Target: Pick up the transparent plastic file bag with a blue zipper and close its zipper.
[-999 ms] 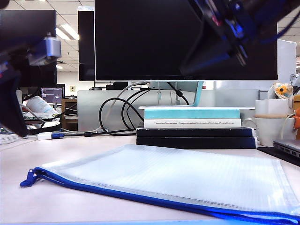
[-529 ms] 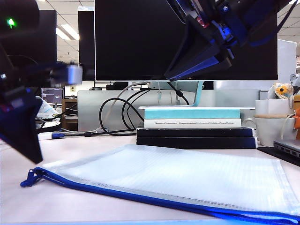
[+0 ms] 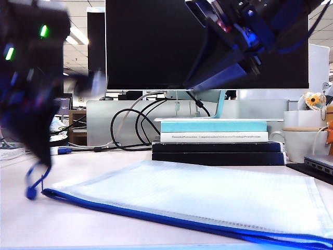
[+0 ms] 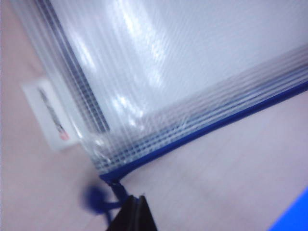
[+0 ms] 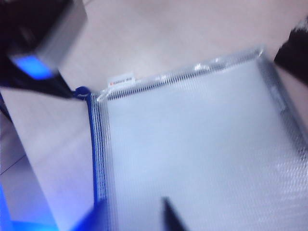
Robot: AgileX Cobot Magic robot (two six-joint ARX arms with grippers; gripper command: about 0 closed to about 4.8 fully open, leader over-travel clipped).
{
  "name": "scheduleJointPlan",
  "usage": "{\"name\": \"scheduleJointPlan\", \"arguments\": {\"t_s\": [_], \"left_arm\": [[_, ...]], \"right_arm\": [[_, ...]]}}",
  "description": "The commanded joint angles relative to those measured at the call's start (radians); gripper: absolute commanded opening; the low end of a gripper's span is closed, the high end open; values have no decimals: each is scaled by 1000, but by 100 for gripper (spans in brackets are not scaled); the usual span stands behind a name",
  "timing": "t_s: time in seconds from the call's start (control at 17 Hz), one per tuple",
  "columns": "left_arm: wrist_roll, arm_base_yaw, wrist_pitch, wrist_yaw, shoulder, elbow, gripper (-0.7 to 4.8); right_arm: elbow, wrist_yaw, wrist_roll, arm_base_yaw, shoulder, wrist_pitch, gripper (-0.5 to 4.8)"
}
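The file bag [image 3: 197, 195] is laid flat on the surface [image 3: 78, 224], its zipper [image 3: 156, 216] along the near edge. The left gripper [image 4: 131, 216] is clamped on the zipper's blue cord pull [image 3: 35, 182] at the bag's left corner. The right gripper [image 5: 132, 214] is held above the bag, jaws slightly apart.

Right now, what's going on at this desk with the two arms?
The left pincer is shut on the blue cord pull at the corner of the file bag, lifting the loop off the desk. The bag lies flat, its zipper along the near edge. The right pincer hovers above the bag, not touching it.
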Motion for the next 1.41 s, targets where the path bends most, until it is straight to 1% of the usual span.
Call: {"name": "scheduleJointPlan", "arguments": {"t_s": [0.06, 0.18, 0.24, 0.29, 0.35, 0.41, 0.47, 0.53, 0.59, 0.71, 0.82, 0.88, 1.0, 1.12, 1.18, 1.29, 1.41], "left_arm": [[35, -1, -115, 87, -4, 149, -6], [53, -1, -146, 84, -4, 191, -6], [52, -1, -172, 113, -4, 243, -6], [52, -1, -164, 217, -4, 259, -6], [51, -1, -168, 246, -4, 274, -5], [45, -1, -191, 278, -4, 341, -6], [45, -1, -202, 327, -4, 414, -5], [45, -1, -201, 356, -4, 469, -5], [45, -1, -201, 359, -4, 500, -5], [45, -1, -205, 392, -4, 501, -6], [45, -1, -205, 399, -4, 501, -5], [45, -1, -200, 410, -4, 501, -6], [44, -1, -183, 486, -4, 501, -5], [34, -1, -156, 528, -4, 501, -6], [16, -1, -142, 545, -4, 501, -6], [14, -1, -123, 611, -4, 501, -6], [14, -2, -109, 622, -4, 501, -6]], "right_arm": [[3, -65, -35, 0, -2, -55, 190], [3, -72, -35, 0, -2, -60, 190], [3, -142, -35, 1, -1, -42, 295], [3, -203, -45, 14, 2, -32, 339], [2, -208, -76, 24, 3, -32, 339], [2, -209, -156, 51, 6, -26, 339], [2, -207, -202, 77, 9, 2, 339], [2, -207, -214, 86, 9, 61, 338], [2, -208, -210, 87, 8, 151, 339], [2, -207, -201, 87, 9, 232, 338], [2, -208, -171, 87, 9, 289, 338], [2, -208, -155, 87, 9, 313, 338], [2, -208, -152, 87, 9, 341, 338], [2, -208, -141, 87, 11, 363, 338], [2, -208, -127, 87, 16, 379, 338], [2, -208, -101, 87, 30, 414, 337], [2, -211, -57, 87, 53, 453, 331]]}}
